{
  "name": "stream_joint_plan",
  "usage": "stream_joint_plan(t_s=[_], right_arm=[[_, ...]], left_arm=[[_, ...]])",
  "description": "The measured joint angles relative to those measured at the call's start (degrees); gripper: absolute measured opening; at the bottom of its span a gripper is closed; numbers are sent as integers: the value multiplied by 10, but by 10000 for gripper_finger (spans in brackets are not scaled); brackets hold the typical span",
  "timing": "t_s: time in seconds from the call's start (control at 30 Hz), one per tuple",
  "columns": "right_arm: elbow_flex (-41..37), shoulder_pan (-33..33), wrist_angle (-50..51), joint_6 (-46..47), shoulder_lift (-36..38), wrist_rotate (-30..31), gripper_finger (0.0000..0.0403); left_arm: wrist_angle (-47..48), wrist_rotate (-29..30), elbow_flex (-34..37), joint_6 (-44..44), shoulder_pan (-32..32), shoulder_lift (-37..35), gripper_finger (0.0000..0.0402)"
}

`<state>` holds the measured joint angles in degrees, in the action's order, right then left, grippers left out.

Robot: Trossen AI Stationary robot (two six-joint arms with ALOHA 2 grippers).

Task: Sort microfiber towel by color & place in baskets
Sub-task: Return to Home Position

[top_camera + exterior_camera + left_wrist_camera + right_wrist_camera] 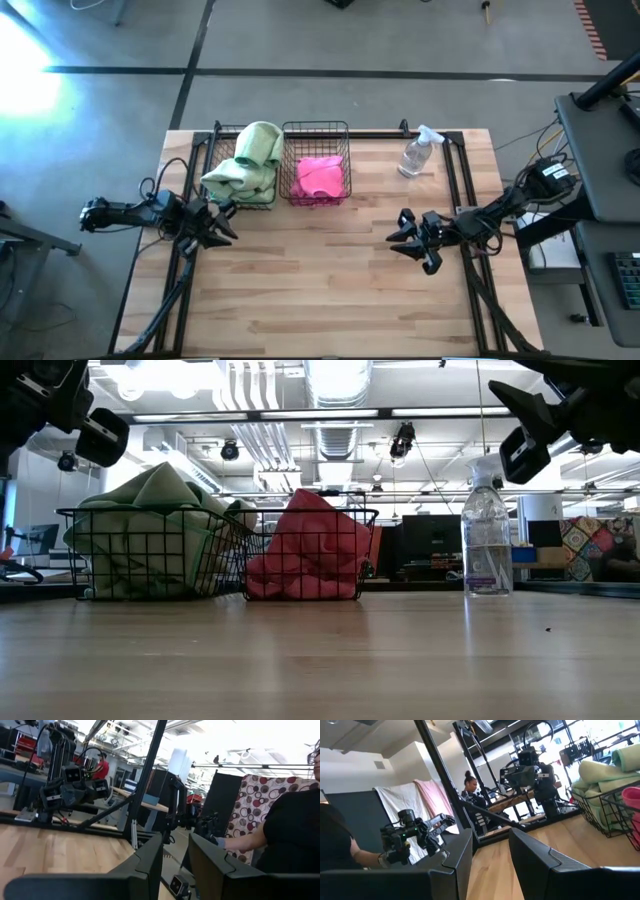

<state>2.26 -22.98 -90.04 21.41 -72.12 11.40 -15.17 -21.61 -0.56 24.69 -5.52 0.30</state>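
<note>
Two black wire baskets stand side by side at the table's far edge. The left basket (262, 196) (150, 565) holds a heap of light green towels (250, 160) (150, 505) that rises above its rim. The right basket (316, 128) (352, 518) holds a bright pink towel (322, 177) (308, 550). My left gripper (228, 224) (175, 862) hovers open above the table, near the green basket's near-left corner. My right gripper (395, 240) (490, 855) hovers open right of the table's middle, pointing left. In the right wrist view the green towels (600, 770) show at the right edge.
A clear spray bottle (418, 152) (487, 540) stands upright right of the pink basket, near the far edge. Bare wood (310, 280) spreads between and in front of both grippers. A black frame rail (400, 134) runs along the far edge. A person in black (295, 835) stands beyond the table's near side.
</note>
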Motion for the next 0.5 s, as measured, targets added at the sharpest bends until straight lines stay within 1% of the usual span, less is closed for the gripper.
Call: stream_joint_plan(t_s=[0.27, 0.4, 0.5], right_arm=[[-16, 0, 1, 0, 0, -1, 123], [-16, 0, 1, -21, 0, -33, 123], [-16, 0, 2, -56, 0, -63, 123]], left_arm=[[24, 0, -1, 0, 0, 2, 80], [25, 0, -3, 0, 0, 2, 80], [27, 0, -3, 0, 0, 3, 80]])
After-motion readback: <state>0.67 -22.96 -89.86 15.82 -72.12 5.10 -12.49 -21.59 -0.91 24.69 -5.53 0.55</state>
